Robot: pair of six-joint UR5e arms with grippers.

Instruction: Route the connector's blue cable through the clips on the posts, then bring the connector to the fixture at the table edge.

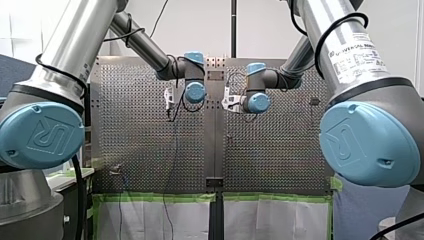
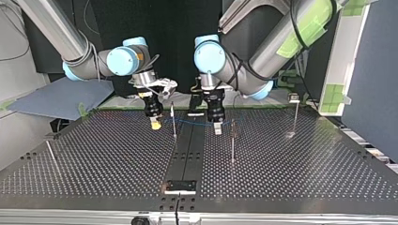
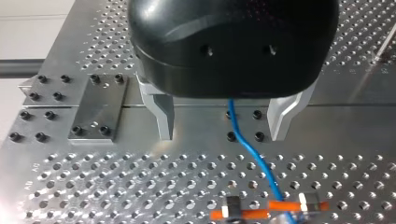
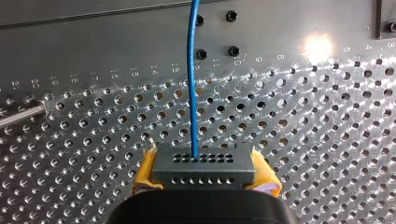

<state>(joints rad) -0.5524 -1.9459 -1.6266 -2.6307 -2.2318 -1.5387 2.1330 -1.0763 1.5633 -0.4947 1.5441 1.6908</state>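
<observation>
In the right wrist view my right gripper [image 4: 204,184], with yellow pads [image 4: 145,173], is shut on the dark grey connector [image 4: 203,168]. The blue cable [image 4: 192,84] leaves the connector and runs ahead over the plate. In the top view this gripper [image 2: 155,123] hangs at the left of the middle seam, and the cable [image 2: 195,123] stretches across to my left gripper [image 2: 217,128]. The left wrist view shows my left gripper [image 3: 223,133] open, its metal fingers [image 3: 162,116] wide apart. There the blue cable [image 3: 245,144] passes loosely between them and reaches an orange clip [image 3: 280,206] ahead.
Thin posts stand on the perforated table: one [image 2: 173,119] between the grippers, one [image 2: 232,143] nearer the front, one [image 2: 294,115] at the top view's right, one [image 2: 51,157] at its left. A flat fixture [image 2: 180,186] lies at the near table edge.
</observation>
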